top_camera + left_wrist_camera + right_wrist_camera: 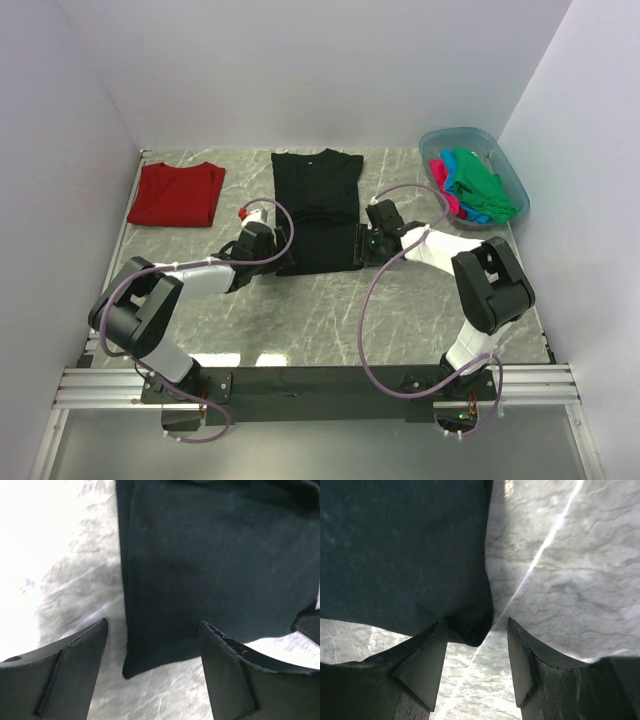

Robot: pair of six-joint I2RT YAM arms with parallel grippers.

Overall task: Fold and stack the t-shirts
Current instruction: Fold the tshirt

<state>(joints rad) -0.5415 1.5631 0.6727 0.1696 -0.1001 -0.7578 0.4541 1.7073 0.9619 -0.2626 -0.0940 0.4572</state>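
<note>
The black t-shirt (317, 210) is showing plain, unpatterned black, and the dark red t-shirt (177, 193) a flat deep red. In the translucent blue tub (458, 130), green cloth (483, 185), pink cloth (450, 203) and blue cloth (478, 215) are showing solid colours. The table (300, 310) is showing grey marble with pale veins. The left tool (152, 625) and right tool (476, 622) are showing matte black, the cables (363, 310) lilac.

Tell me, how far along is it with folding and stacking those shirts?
Done: the dark red cloth t-shirt lies folded at the far left. In hand: the large black cloth t-shirt is a long strip, with the left pincer and right pincer open at its near corners. Left: green, pink and blue crumpled shirts wait in the translucent blue plastic tub; nothing is stacked.
</note>
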